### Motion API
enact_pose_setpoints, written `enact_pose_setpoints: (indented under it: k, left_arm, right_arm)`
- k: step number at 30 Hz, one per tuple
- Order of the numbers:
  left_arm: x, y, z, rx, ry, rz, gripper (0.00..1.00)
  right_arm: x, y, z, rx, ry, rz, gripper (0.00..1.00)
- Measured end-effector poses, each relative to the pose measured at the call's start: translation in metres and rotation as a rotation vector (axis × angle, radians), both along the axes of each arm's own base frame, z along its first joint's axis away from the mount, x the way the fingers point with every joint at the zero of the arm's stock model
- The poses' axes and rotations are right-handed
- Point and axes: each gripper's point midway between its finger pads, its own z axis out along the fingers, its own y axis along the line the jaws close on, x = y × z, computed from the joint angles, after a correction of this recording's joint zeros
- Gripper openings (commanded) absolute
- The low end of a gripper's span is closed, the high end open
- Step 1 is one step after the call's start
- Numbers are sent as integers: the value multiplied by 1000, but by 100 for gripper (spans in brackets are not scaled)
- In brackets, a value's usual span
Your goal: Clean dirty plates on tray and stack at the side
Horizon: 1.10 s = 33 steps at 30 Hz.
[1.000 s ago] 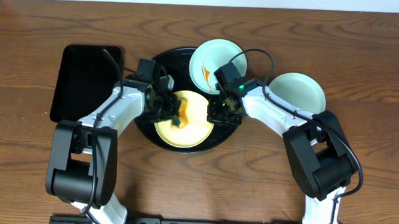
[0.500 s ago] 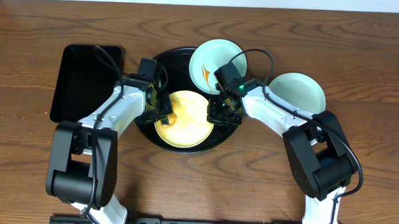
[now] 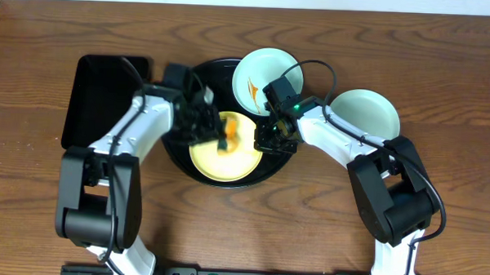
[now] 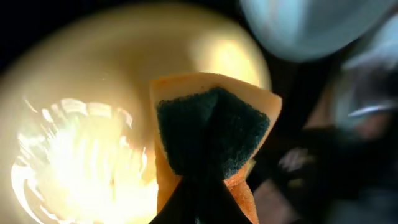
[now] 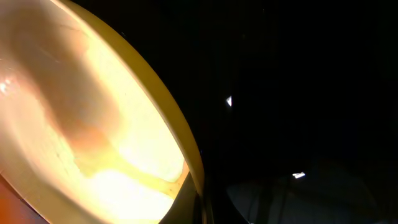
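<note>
The pale yellow plate (image 3: pixel 224 155) lies in the round black tray (image 3: pixel 200 75). My left gripper (image 3: pixel 217 130) is shut on an orange and green sponge (image 3: pixel 226 130) and holds it above the plate's upper part; the sponge fills the left wrist view (image 4: pixel 211 140) over the plate (image 4: pixel 81 124). My right gripper (image 3: pixel 267 141) is shut on the yellow plate's right rim, seen close in the right wrist view (image 5: pixel 168 118). A blue-green plate (image 3: pixel 263 77) with an orange smear rests on the tray's far rim. A clean blue-green plate (image 3: pixel 367 115) sits on the table to the right.
A rectangular black tray (image 3: pixel 99 96) lies on the wooden table (image 3: pixel 307 221) at the left, beside my left arm. The right arm's cable loops over the smeared plate.
My left gripper has swept the sponge across the yellow plate, first left, then back right and up. The right gripper and all plates have stayed put.
</note>
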Motion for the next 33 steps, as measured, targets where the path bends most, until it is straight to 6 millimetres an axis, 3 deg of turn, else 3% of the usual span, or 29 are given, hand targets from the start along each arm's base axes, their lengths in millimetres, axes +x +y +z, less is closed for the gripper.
enact_pose_setpoints:
  k: [3, 7, 12, 16, 25, 33]
  left_arm:
    - [29, 21, 23, -26, -70, 66, 7]
    - [47, 61, 34, -29, -99, 169, 7]
    - [48, 114, 33, -22, -73, 302, 8]
    - [44, 138, 31, -19, -55, 358, 7]
    - [43, 142, 31, -16, -58, 357, 7]
    - [43, 142, 31, -16, -58, 357, 7]
  right_arm:
    - [0, 0, 0, 0, -1, 0, 1]
    - [2, 3, 1, 14, -14, 12, 1]
    - [12, 15, 2, 71, -69, 59, 1]
    - [15, 16, 3, 75, -98, 90, 1]
    - [26, 11, 15, 11, -214, 131, 1]
    - [42, 14, 67, -49, -429, 142, 1]
